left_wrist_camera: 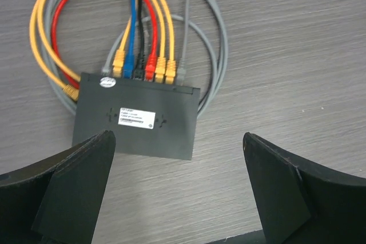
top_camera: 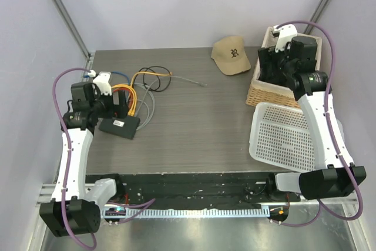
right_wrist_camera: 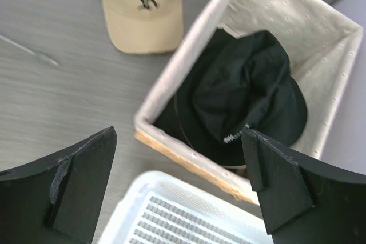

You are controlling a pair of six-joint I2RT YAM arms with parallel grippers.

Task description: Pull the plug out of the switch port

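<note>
The switch (left_wrist_camera: 137, 121) is a flat black box with a white label, lying on the table at the left (top_camera: 120, 125). Several plugs sit in its far edge: grey, yellow (left_wrist_camera: 119, 62), blue (left_wrist_camera: 129, 64), black, red (left_wrist_camera: 150, 68), yellow, yellow and grey (left_wrist_camera: 181, 70). Their cables loop beyond it. My left gripper (left_wrist_camera: 177, 167) is open and empty, hovering just near of the switch (top_camera: 111, 107). My right gripper (right_wrist_camera: 178, 167) is open and empty, high over the wicker basket's near corner at the far right (top_camera: 276, 69).
A wicker basket (right_wrist_camera: 171, 81) holds a black hat (right_wrist_camera: 251, 98). A tan cap (top_camera: 232, 54) lies at the back. A white perforated tray (top_camera: 288, 136) sits at the right. A loose yellow plug (left_wrist_camera: 70, 90) lies left of the switch. A thin grey wire (top_camera: 188, 80) lies mid-table.
</note>
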